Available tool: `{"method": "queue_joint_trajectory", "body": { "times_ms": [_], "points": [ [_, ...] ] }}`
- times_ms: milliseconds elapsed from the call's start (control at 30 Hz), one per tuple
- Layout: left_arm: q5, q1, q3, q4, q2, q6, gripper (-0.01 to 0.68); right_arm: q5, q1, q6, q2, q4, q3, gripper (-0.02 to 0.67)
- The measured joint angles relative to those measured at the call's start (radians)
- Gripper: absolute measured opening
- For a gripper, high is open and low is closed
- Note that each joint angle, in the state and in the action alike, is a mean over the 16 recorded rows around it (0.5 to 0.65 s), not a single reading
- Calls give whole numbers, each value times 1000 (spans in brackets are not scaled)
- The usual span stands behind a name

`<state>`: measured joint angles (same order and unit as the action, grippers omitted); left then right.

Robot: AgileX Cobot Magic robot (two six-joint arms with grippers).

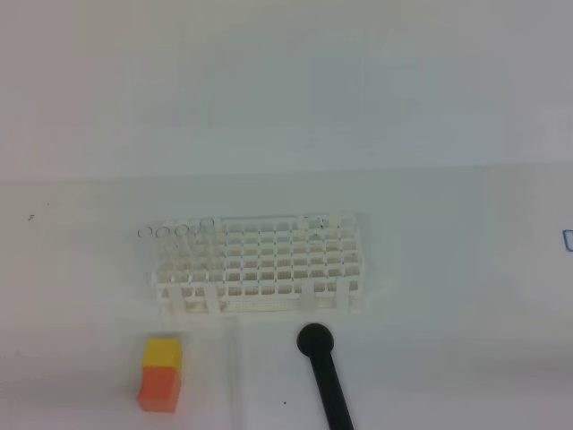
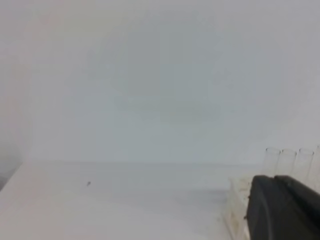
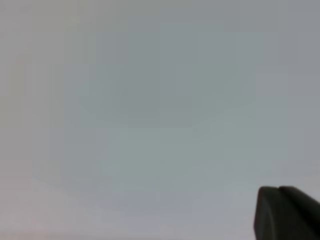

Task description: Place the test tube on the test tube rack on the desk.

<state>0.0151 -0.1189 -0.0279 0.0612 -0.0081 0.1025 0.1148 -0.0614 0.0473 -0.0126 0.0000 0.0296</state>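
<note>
The white lattice test tube rack (image 1: 260,264) stands in the middle of the white desk (image 1: 448,358). Several clear tubes stand at its back left corner (image 1: 183,231); their rims also show in the left wrist view (image 2: 286,160), beside the rack's end (image 2: 235,205). A faint transparent test tube (image 1: 235,372) lies on the desk just in front of the rack, pointing towards the near edge. Neither gripper shows in the exterior view. Of each gripper only one dark finger shows, low right in its wrist view: left (image 2: 285,210), right (image 3: 285,212). Nothing shows held.
A black rod with a round knob end (image 1: 327,376) lies in front of the rack, right of the lying tube. A small yellow-and-orange block (image 1: 161,372) stands to the tube's left. A white wall rises behind the desk.
</note>
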Motion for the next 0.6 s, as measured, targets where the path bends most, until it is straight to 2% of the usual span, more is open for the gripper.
{"method": "queue_joint_trajectory", "body": {
  "times_ms": [333, 600],
  "points": [
    [99, 0, 2, 1, 5, -79, -1, 241, 0, 19, 0, 4, 0, -1],
    [140, 0, 55, -26, 8, -248, -1, 216, 0, 34, 0, 9, -46, -1]
  ]
}}
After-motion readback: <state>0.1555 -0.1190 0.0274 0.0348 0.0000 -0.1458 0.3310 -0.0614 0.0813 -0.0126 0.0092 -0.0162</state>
